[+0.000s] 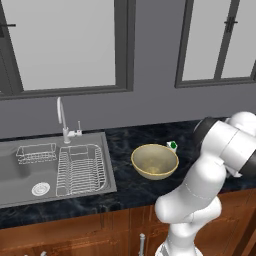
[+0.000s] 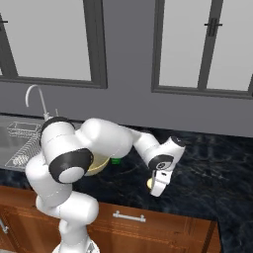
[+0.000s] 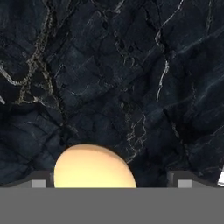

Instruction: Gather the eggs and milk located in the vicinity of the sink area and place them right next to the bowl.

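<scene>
Egg sits between the spread claw fingertips; left base view shows bowl beside milk.

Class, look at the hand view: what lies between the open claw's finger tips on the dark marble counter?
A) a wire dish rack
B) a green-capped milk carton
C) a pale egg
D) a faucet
C: a rounded pale egg sits on the counter between the tips of the claw, whose jaws stand wide apart.

Arm: being held folded forward and to the right, elbow raised, wrist bent downward. Gripper: being pointed straight down, jaws being kept wide apart; finger tips being held level.
</scene>
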Robot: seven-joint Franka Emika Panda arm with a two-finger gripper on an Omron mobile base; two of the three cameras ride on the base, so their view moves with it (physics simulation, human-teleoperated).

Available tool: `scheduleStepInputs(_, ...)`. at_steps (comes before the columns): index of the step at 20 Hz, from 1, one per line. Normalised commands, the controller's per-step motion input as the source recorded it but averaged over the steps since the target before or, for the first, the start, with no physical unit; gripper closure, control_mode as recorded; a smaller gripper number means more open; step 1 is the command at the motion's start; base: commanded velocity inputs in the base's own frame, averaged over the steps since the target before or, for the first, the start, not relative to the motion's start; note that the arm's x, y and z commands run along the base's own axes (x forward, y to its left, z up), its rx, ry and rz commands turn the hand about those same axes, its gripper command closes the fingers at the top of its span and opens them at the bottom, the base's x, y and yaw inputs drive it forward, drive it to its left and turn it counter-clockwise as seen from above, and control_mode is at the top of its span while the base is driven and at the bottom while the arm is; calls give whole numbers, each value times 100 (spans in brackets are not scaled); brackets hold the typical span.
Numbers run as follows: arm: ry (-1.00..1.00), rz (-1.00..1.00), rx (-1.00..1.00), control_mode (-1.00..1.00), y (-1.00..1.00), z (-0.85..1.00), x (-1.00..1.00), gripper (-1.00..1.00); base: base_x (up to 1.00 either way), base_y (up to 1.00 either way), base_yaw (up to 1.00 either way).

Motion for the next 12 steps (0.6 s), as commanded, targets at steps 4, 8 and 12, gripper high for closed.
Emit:
scheduleStepInputs(4,0,0,0,-100,0,-21,0,100,0,0,0)
scheduleStepInputs(8,0,0,0,-100,0,-10,0,100,0,0,0)
scheduleStepInputs(12,0,0,0,-100,0,0,0,100,0,0,0)
